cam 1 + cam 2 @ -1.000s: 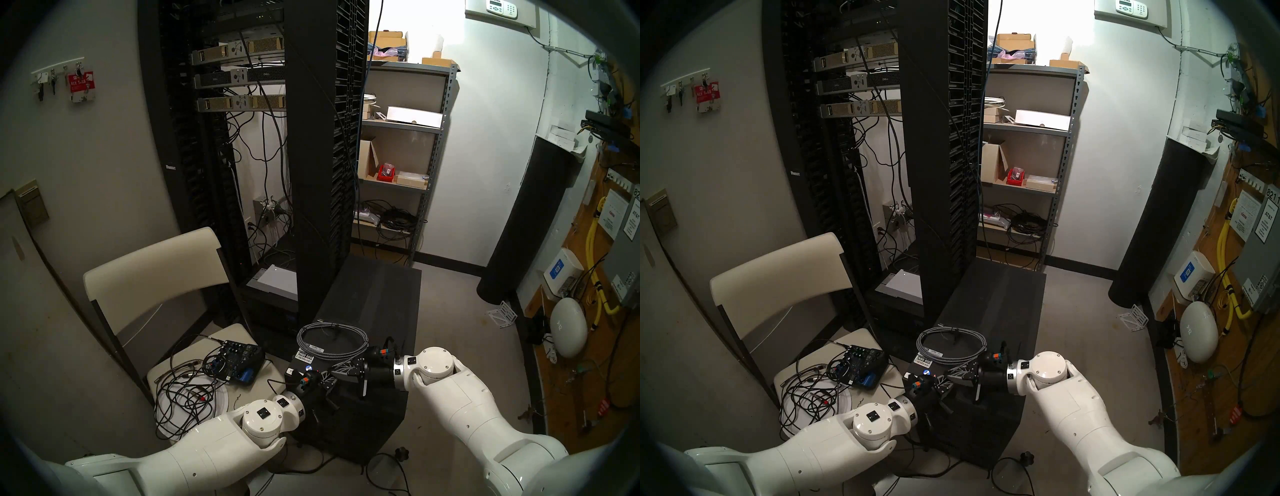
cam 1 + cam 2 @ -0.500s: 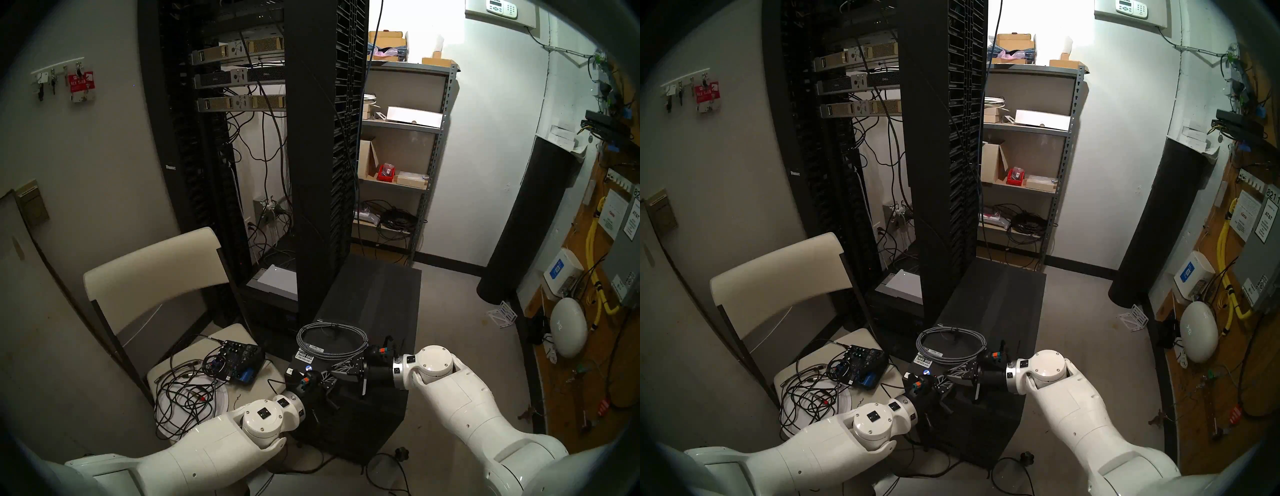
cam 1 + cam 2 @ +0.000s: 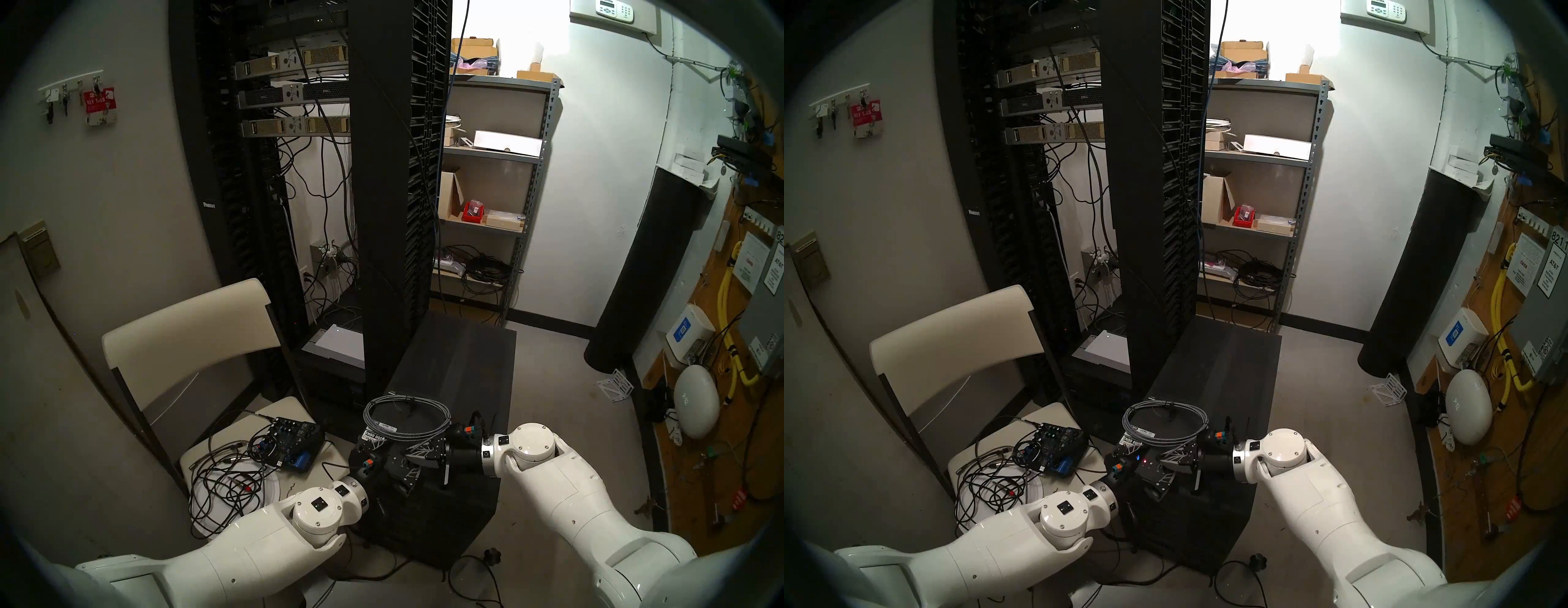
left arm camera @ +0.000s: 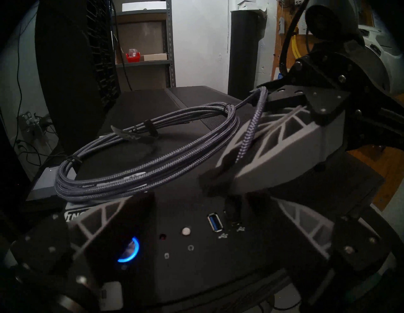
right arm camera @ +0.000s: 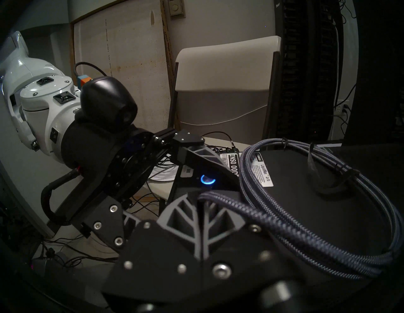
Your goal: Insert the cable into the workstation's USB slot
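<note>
Grey braid throughout: found the cable (image 3: 405, 418) coiled on the workstation (image 3: 460, 365) top, near its front edge, bound by black ties (image 4: 150, 129). Found one end led off the coil into the right gripper (image 5: 202, 196), clenched on the cord just behind the plug. Saw the dark plug (image 4: 232, 209) pointing down at the panel (image 4: 196, 262), just beside a blue USB slot (image 4: 215, 223); could not tell whether seated. Found the left gripper (image 4: 205, 218) released, fingers (image 4: 98, 220) spread wide over the panel, grasping nothing. Noted a blue-lit ring (image 4: 129, 251) on the panel, a chair (image 3: 191, 331) bearing an audio box (image 3: 292, 441) to the left, a rack (image 3: 382, 170) behind.
</note>
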Available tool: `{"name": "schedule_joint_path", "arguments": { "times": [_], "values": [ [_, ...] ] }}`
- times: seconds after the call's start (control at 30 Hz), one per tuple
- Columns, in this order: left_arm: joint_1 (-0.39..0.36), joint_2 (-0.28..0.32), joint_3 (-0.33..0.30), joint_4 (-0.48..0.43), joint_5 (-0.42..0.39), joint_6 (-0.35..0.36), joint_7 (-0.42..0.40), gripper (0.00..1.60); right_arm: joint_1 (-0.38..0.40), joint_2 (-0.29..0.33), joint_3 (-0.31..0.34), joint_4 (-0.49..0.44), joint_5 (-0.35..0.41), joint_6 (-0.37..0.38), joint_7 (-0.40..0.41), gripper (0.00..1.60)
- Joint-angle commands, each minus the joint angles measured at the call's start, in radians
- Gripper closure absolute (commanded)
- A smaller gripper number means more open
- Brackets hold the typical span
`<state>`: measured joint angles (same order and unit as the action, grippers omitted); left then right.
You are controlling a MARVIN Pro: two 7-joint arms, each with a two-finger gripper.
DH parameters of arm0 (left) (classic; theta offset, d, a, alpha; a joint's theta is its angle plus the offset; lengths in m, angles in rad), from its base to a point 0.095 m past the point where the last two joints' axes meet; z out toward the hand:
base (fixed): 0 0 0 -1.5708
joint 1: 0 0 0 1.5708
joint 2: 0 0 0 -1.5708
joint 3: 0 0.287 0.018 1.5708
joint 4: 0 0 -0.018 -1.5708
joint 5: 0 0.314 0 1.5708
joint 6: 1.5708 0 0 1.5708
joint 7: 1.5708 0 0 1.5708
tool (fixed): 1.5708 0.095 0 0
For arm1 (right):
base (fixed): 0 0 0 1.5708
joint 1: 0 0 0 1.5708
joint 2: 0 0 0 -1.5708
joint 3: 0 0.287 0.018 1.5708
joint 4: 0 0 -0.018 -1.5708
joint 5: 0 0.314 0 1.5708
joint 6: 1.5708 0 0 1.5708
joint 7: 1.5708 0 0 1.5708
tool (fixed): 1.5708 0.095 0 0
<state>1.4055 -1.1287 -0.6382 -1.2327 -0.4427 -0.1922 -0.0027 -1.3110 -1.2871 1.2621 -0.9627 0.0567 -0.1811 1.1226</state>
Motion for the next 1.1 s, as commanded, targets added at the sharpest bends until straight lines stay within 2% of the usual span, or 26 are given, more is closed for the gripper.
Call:
{"name": "schedule_joint_path", "arguments": {
  "times": [0.0, 0.03, 0.1, 0.13, 0.3, 0.4, 0.53, 0.57, 0.67, 1.07],
  "values": [
    [0.002, 0.061, -0.011, -0.068, -0.020, 0.013, -0.042, 0.00, 0.007, -0.001, 0.001, -0.007, 0.003, -0.005, 0.005, 1.60],
    [0.000, 0.084, -0.009, -0.088, -0.030, 0.028, -0.073, 0.00, 0.007, -0.001, 0.001, -0.007, 0.003, -0.004, 0.005, 1.60],
    [0.004, 0.097, -0.012, -0.101, -0.029, 0.023, -0.073, 0.00, 0.007, -0.001, 0.001, -0.007, 0.003, -0.004, 0.005, 1.60],
    [0.006, 0.131, -0.019, -0.128, -0.042, 0.031, -0.099, 0.00, 0.007, 0.000, 0.001, -0.008, 0.002, -0.003, 0.005, 1.60],
    [0.014, 0.191, -0.069, -0.166, -0.054, 0.052, -0.166, 0.00, 0.006, 0.002, 0.000, -0.009, 0.000, -0.001, 0.005, 1.60],
    [0.015, 0.246, -0.076, -0.201, -0.080, 0.067, -0.199, 0.00, 0.005, 0.003, 0.000, -0.008, 0.000, -0.001, 0.004, 1.60],
    [0.031, 0.268, -0.107, -0.219, -0.089, 0.085, -0.240, 0.00, 0.004, 0.004, 0.000, -0.009, 0.000, 0.000, 0.004, 1.60],
    [0.034, 0.291, -0.108, -0.237, -0.109, 0.093, -0.250, 0.00, 0.005, 0.004, 0.000, -0.008, 0.000, 0.002, 0.005, 1.60],
    [0.035, 0.299, -0.117, -0.241, -0.125, 0.105, -0.259, 0.00, 0.005, 0.005, -0.002, -0.008, -0.001, 0.004, 0.007, 1.60],
    [0.025, 0.246, -0.138, -0.226, -0.136, 0.111, -0.218, 0.00, -0.019, 0.019, -0.021, -0.045, -0.020, 0.057, 0.012, 1.60]
  ]
}}
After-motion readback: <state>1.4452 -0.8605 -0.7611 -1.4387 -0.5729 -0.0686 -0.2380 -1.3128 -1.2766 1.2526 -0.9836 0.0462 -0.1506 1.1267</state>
